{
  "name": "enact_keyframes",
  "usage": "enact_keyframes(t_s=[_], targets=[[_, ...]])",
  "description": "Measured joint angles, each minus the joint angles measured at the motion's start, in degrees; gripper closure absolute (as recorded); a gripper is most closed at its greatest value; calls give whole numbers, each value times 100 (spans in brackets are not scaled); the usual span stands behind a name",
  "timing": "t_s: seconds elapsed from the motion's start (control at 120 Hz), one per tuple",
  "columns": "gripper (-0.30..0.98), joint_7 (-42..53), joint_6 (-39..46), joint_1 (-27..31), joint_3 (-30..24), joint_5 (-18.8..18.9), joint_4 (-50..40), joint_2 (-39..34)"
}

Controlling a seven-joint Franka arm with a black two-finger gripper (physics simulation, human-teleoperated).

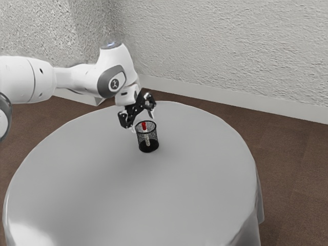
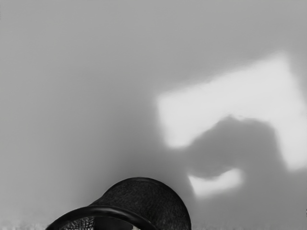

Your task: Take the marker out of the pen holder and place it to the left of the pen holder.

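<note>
My gripper (image 1: 143, 122) is right above the pen holder in the exterior view, tilted, its two fingers apart on either side of the opening. The black mesh pen holder (image 1: 148, 145) stands upright on the table. Inside it the marker leans, its red end (image 1: 144, 125) up at the rim and its pale body seen through the mesh. In the wrist view the pen holder (image 2: 148, 201) rises at the lower edge, rim and dark outer wall showing, close under my hand. A small pale bit inside the rim there is too little to identify.
The round table (image 1: 128, 200) has a grey cloth that drapes over its edge. Textured walls (image 1: 230, 51) stand behind it, over a brown floor (image 1: 292, 169). Bright light patches and a shadow lie on the cloth (image 2: 96, 110) in the wrist view.
</note>
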Motion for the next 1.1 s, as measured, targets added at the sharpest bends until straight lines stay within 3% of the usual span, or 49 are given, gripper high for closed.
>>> enact_keyframes(t_s=[0.508, 0.767, 1.1], targets=[[13, -1331, 70, -40, -1, 95, 92, 206], [20, -1597, 75, -62, -18, 335, 205, 255], [39, -1684, 82, -82, -77, 478, 332, 325]])
